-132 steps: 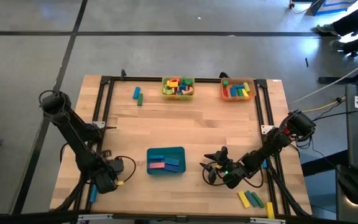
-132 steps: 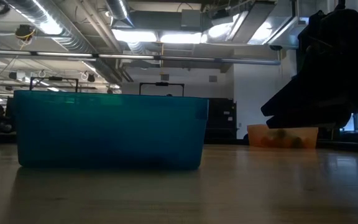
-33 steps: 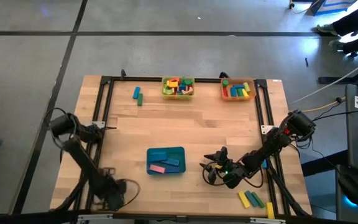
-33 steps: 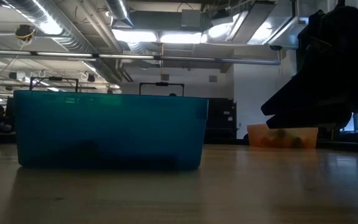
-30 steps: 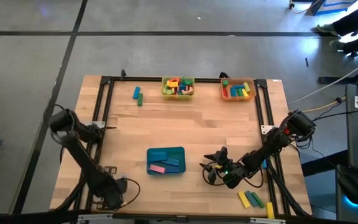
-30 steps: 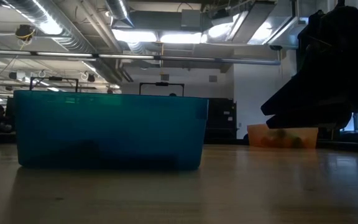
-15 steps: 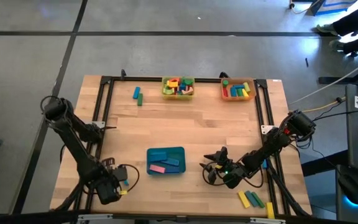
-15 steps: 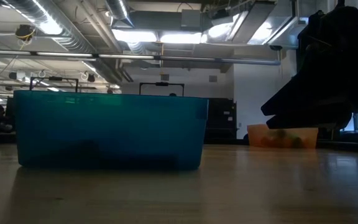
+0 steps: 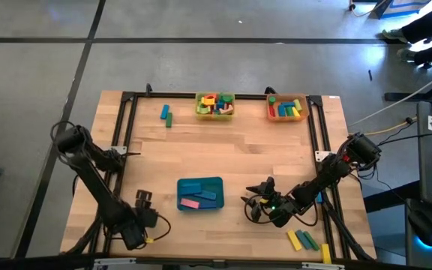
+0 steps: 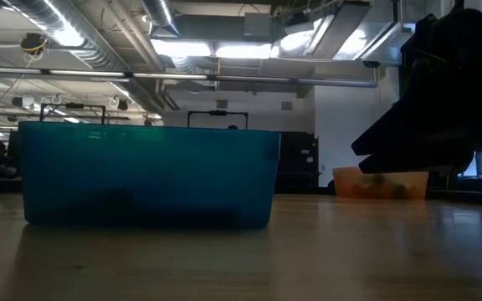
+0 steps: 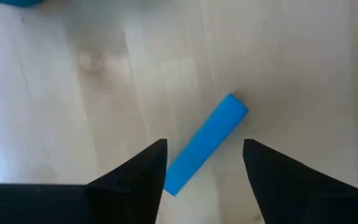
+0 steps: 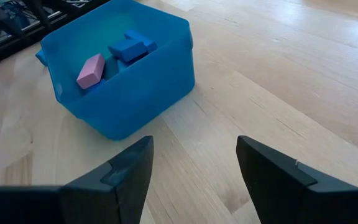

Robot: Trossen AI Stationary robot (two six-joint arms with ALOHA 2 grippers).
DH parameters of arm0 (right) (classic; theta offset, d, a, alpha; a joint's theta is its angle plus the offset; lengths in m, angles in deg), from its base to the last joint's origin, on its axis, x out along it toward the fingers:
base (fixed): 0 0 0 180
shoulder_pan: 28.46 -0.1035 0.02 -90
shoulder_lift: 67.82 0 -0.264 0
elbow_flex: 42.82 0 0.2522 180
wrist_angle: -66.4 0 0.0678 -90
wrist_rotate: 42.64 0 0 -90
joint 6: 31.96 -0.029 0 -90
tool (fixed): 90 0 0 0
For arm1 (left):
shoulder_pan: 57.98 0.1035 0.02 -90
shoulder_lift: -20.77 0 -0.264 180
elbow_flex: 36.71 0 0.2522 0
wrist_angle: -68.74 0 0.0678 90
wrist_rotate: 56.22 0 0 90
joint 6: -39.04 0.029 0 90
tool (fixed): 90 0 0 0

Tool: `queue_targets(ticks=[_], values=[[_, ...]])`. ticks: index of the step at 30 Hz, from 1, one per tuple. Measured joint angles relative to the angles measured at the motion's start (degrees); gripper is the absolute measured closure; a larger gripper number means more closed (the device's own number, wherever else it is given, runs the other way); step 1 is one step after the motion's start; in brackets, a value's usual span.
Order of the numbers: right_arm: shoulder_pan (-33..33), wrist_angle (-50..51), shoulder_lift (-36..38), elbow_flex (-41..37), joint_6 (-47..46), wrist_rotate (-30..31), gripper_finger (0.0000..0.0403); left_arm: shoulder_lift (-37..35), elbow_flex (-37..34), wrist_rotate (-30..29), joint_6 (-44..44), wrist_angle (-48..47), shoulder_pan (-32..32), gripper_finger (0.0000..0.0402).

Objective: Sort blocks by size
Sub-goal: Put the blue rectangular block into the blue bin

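Table (image 9: pixel 261 154): left gripper (image 11: pixel 204 163) jaws now apart over blue bar (image 11: pixel 206 144); right gripper (image 12: pixel 191 162) unchanged, apart

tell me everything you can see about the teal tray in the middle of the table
The teal tray is a rectangular open-topped bin of smooth, slightly see-through plastic with rounded corners. It sits flat on the wooden table, nearer the front edge, between the two arms. Inside lie a pink block and blue blocks, loosely tilted against each other. Nothing grips it: the right tool hovers open just short of it, and the left tool is off over a separate blue bar.
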Motion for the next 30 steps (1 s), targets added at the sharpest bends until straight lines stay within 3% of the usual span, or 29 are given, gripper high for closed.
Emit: queue_targets(ticks=[10, 22, 30], values=[[0.01, 0.01, 0.00, 0.00, 0.00, -0.03, 0.0169, 6.01, 0.00, -0.13, 6.65, 1.97, 0.71, 0.0215], [0.00, 0.02, 0.00, 0.00, 0.00, -0.03, 0.0169, 6.79, 0.03, 2.96, 9.25, 4.05, 4.96, 0.0357], [0.02, 0.11, 0.00, 0.00, 0.02, -0.03, 0.0169, 0.92, -0.02, 3.46, 8.67, 2.78, 6.74, 0.0360]])
